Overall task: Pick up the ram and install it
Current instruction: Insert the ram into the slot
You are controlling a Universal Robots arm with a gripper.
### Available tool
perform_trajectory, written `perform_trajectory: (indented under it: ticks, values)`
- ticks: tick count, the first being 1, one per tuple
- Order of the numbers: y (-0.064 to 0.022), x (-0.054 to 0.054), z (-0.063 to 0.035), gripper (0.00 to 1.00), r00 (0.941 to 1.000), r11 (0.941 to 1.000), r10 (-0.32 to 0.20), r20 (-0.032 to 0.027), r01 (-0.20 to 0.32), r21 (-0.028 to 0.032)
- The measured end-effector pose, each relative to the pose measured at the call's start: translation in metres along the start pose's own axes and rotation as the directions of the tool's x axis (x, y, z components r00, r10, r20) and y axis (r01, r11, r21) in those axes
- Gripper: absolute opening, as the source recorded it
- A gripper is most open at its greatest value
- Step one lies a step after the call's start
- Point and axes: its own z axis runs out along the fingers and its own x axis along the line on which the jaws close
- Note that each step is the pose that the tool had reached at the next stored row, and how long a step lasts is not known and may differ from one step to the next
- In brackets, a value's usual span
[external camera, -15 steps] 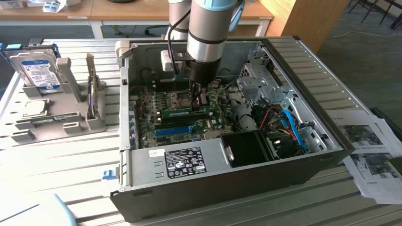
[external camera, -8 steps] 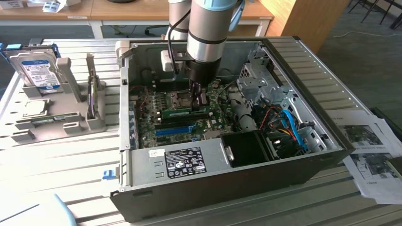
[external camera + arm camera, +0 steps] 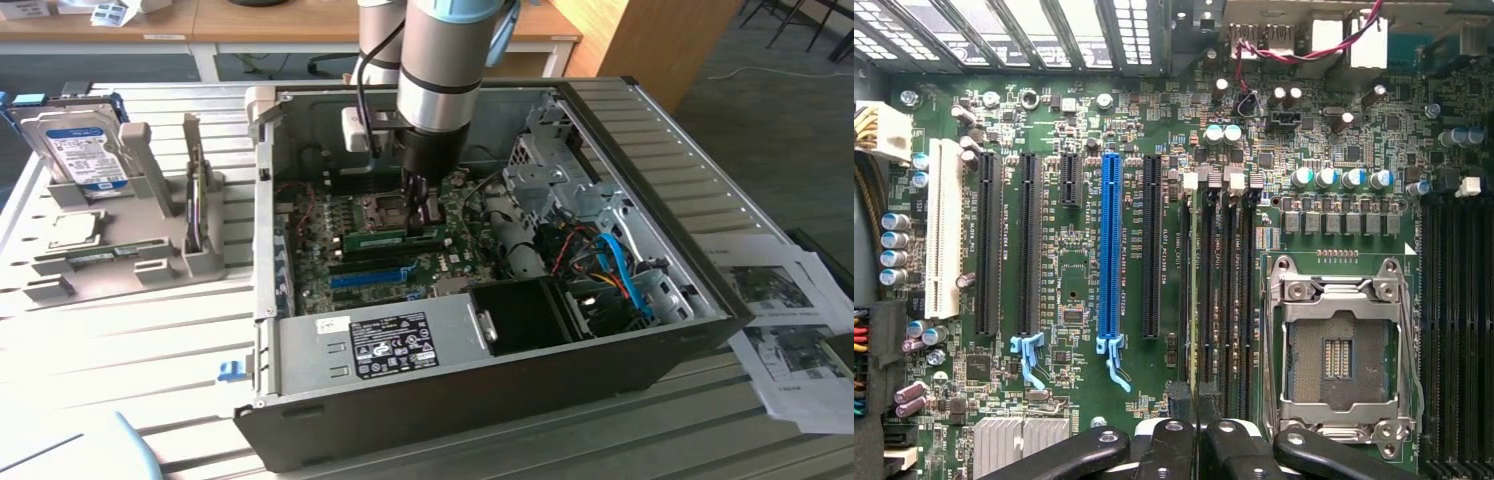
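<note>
The ram [image 3: 391, 241], a thin green stick, stands on its long edge on the motherboard [image 3: 461, 262] inside the open PC case [image 3: 667, 190], just in front of the empty CPU socket [image 3: 387, 208]. My gripper [image 3: 427, 222] reaches straight down from the arm onto the stick's end towards the exterior view's right, shut on its top edge. In the wrist view the black fingers [image 3: 1164, 445] sit almost together over the row of dark memory slots [image 3: 1226, 290] beside the CPU socket [image 3: 1341, 350]. The stick itself is seen edge-on there and is hard to make out.
A blue expansion slot [image 3: 367, 277] [image 3: 1110, 250] lies in front of the ram. The power supply [image 3: 387, 340], a black fan [image 3: 534, 315] and blue cables [image 3: 621, 270] crowd the case. Outside, a grey holder [image 3: 134, 250] carries a hard drive [image 3: 80, 150]. Papers [image 3: 787, 300] lie at the exterior view's right.
</note>
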Motion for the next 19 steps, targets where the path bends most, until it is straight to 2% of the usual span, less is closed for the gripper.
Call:
perform_trajectory:
  ticks: [19]
  values:
    - [-0.0001,0.0000,0.0018,0.11,1.0000,1.0000,0.007,0.0002,-0.007,0.0001]
